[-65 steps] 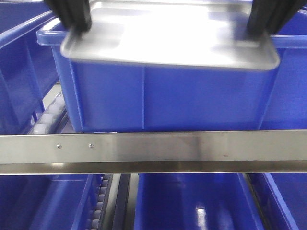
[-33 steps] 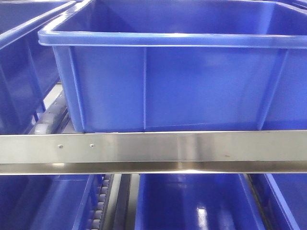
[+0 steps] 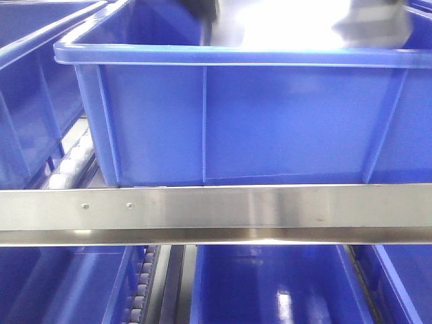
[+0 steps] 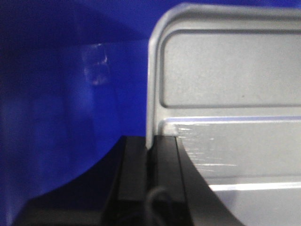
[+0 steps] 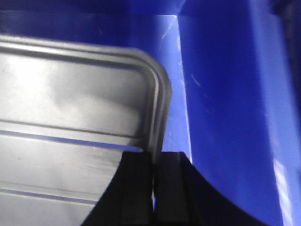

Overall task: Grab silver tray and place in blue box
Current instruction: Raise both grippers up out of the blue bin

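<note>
- The silver tray (image 3: 283, 27) shows as a bright blur above the rim of the blue box (image 3: 236, 121), inside its opening
- The left gripper (image 4: 150, 155) has its fingers (image 4: 134, 179) closed on the tray's left rim (image 4: 151, 94); blue wall lies beyond that edge with a broad gap
- The right gripper (image 5: 155, 165) has its fingers (image 5: 171, 188) pinched on the tray's right rim (image 5: 157, 117); a narrow blue strip separates that rim from the box wall (image 5: 225, 117)
- A steel rail (image 3: 216, 212) crosses in front of the box, below its base

Silver tray (image 4: 225, 94) shiny, ridged, inside blue box (image 3: 236, 121); box deep, ribbed
</note>
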Controlling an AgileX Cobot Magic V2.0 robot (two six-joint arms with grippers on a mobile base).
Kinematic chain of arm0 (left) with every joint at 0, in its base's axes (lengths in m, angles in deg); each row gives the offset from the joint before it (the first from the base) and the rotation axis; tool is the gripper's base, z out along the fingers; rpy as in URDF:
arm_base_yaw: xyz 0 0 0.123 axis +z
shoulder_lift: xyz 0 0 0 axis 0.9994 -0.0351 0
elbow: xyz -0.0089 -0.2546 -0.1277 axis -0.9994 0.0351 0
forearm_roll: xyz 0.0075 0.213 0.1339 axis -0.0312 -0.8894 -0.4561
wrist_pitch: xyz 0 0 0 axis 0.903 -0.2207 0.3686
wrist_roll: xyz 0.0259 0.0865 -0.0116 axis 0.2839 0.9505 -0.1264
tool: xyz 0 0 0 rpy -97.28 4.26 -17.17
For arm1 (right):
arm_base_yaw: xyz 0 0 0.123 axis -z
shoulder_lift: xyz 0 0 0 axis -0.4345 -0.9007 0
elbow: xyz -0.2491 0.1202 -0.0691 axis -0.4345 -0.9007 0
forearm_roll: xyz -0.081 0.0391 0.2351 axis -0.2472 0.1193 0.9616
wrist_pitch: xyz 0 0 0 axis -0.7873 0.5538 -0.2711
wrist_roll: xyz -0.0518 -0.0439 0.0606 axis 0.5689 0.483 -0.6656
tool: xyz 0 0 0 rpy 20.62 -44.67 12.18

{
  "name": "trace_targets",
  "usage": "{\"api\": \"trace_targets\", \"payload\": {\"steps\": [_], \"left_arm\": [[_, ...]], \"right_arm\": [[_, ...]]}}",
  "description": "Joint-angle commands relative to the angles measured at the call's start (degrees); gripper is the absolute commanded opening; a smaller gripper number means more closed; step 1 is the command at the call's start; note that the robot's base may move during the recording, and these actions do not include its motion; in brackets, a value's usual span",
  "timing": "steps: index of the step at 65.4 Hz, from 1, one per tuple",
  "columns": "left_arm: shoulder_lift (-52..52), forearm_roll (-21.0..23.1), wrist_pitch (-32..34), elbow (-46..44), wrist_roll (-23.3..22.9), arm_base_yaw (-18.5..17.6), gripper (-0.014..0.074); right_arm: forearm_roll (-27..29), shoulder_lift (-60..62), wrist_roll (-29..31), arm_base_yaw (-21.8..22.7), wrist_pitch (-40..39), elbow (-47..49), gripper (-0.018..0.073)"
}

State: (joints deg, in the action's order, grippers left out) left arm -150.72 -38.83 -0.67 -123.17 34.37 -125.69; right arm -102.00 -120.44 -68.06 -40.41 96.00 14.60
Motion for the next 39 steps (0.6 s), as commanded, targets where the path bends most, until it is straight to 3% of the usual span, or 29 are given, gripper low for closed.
{"api": "trace_targets", "payload": {"steps": [1, 15, 31, 39], "left_arm": [[2.2, -0.9, 6.9, -2.3, 0.8, 0.2, -0.0105], [0.0, -0.8, 6.6, -2.3, 0.8, 0.4, -0.0105], [-0.5, -0.6, 1.8, -2.3, 0.8, 0.4, -0.0093], [-0.5, -0.4, 0.8, -2.3, 0.8, 0.4, 0.0029]], "right_arm": [[-1.7, 0.6, 0.8, 0.1, -5.6, 2.2, 0.0057], [-1.9, -3.3, 0.8, 0.1, -6.9, 2.2, 0.0057], [-1.9, -4.4, 0.8, 0.1, -6.9, 2.2, 0.0062], [-1.9, -4.4, 0.8, 0.1, -6.4, 2.2, 0.0167]]}}
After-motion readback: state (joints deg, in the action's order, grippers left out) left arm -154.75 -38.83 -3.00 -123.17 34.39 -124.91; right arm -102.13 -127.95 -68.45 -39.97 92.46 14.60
